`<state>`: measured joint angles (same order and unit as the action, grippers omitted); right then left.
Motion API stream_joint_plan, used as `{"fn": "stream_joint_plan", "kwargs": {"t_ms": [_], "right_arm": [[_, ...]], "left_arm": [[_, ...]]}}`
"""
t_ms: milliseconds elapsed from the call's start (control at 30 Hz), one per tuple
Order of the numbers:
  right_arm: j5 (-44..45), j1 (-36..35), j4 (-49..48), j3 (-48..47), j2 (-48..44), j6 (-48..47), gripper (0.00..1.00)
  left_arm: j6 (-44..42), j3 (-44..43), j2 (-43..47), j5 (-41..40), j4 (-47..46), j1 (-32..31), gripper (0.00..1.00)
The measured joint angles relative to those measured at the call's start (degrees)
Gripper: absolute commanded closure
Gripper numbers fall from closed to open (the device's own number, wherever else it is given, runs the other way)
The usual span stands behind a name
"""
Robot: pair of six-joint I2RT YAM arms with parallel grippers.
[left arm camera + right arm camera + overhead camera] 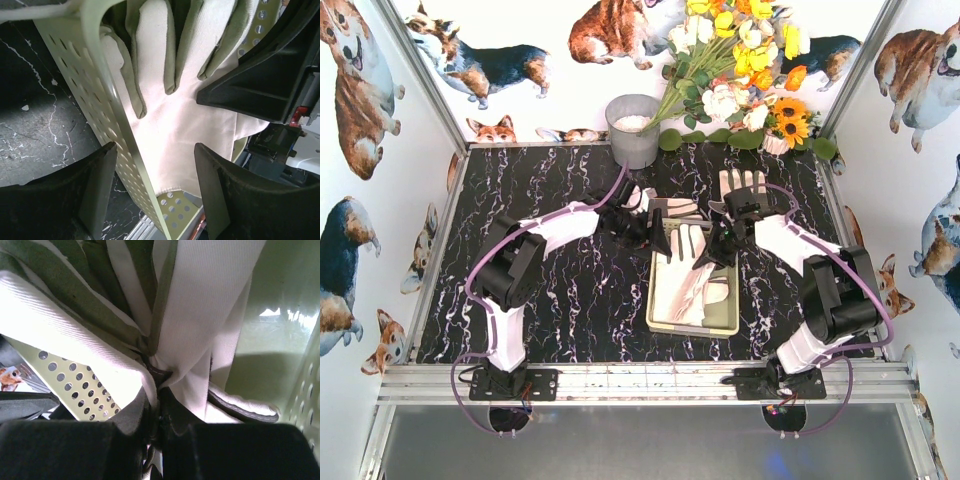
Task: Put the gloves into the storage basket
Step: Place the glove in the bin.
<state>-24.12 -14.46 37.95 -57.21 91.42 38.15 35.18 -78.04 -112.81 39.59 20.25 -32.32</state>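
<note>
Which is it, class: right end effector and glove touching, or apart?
Touching. The right wrist view shows the right end effector shut on a bunched fold of the glove, over the storage basket.

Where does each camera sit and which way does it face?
Top external: above, behind the bases, looking down on table and storage basket; both arms show.
Left wrist: over the basket's perforated wall, facing gloves inside; left gripper's open fingers show.
Right wrist: inside the basket; right gripper pinches a glove.
Wrist views share basket and gloves.
</note>
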Motion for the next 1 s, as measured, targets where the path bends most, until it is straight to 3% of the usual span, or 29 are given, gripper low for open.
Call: {"fn": "stream_joint_plan", "kwargs": {"t_ms": [533,1000], "right_arm": [[-0.8,0.0,-0.9,2.7,-7.0,4.0,1.00],[1.2,0.0,-5.1,6.3,-7.0,5.9,1.00]], "left_arm": [[-2.0,-0.9,-0.6,-3.8,6.1,0.0,0.38],[-2.1,0.5,-0.4,0.3,4.5,0.0,0.41]]}}
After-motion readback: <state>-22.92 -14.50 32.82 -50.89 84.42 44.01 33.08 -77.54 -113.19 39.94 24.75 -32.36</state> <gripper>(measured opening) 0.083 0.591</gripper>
